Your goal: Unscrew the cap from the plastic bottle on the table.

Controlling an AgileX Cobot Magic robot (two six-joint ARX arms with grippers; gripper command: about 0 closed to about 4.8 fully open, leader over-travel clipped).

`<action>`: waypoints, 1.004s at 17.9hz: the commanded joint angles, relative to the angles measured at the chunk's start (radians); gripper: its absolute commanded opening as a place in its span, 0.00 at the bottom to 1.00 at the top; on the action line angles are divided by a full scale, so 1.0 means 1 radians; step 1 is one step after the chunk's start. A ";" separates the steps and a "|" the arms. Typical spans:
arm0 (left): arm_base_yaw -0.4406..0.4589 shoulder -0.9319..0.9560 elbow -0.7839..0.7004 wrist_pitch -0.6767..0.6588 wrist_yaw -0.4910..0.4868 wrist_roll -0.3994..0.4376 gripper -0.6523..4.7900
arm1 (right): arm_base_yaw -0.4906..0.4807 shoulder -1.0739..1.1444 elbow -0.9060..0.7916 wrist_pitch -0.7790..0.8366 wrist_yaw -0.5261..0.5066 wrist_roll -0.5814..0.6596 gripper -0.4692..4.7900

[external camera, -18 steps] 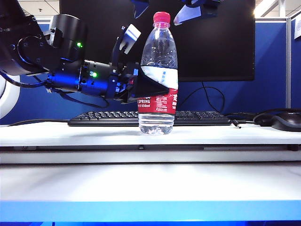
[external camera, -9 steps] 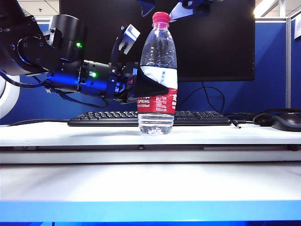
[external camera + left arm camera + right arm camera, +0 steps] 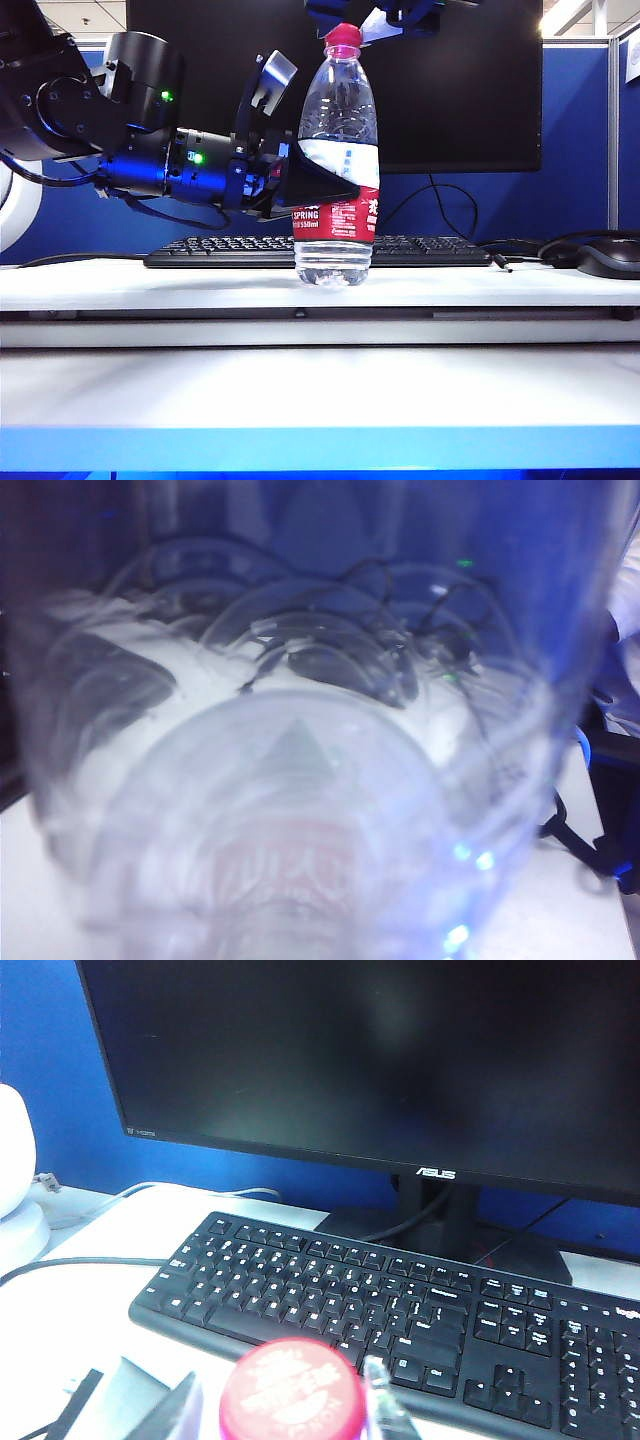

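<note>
front table [image 3: 320, 385] — bare, free | behind plastic bottle [image 3: 337, 190] — keyboard [image 3: 250, 250], monitor [image 3: 450, 90] block

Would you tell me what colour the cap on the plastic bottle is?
The cap is red-pink, seen best in the right wrist view, between the right gripper's fingers.

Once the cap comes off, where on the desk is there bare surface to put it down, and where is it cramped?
Free: the table strip along the front edge, and both sides of the plastic bottle, ahead of the keyboard. Crowded: behind the bottle, with keyboard, monitor, cables and mouse. The left gripper clamps the bottle's label; the right gripper straddles the cap.
</note>
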 commanded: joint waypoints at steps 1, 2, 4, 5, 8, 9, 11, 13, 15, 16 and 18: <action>-0.002 0.009 -0.008 -0.054 0.004 -0.001 0.15 | 0.000 -0.003 0.003 0.018 0.003 0.001 0.48; -0.002 0.009 -0.008 -0.054 0.004 -0.001 0.15 | -0.001 -0.003 0.003 0.018 0.003 0.001 0.48; -0.002 0.009 -0.008 -0.054 0.004 0.000 0.15 | -0.001 -0.003 0.003 0.018 0.002 0.001 0.48; -0.002 0.009 -0.008 -0.054 0.004 0.000 0.15 | 0.000 0.001 0.003 0.018 0.002 0.001 0.48; -0.002 0.009 -0.008 -0.054 0.004 -0.001 0.15 | 0.001 0.009 0.003 0.019 -0.009 0.002 0.38; -0.002 0.009 -0.008 -0.054 0.004 -0.001 0.15 | 0.001 0.009 0.003 0.019 -0.010 0.002 0.36; -0.002 0.009 -0.008 -0.054 0.004 -0.001 0.15 | 0.000 0.009 0.003 0.019 -0.009 0.002 0.36; -0.002 0.009 -0.008 -0.055 0.005 -0.002 0.15 | 0.000 0.009 0.003 0.019 -0.009 0.002 0.30; -0.002 0.009 -0.008 -0.055 0.005 -0.001 0.15 | 0.000 0.008 0.003 0.021 -0.010 0.001 0.27; -0.002 0.009 -0.008 -0.055 0.005 0.000 0.15 | -0.001 0.006 0.003 0.021 -0.010 0.000 0.26; -0.002 0.009 -0.008 -0.055 0.004 0.000 0.15 | -0.009 0.006 0.003 0.016 -0.032 -0.007 0.15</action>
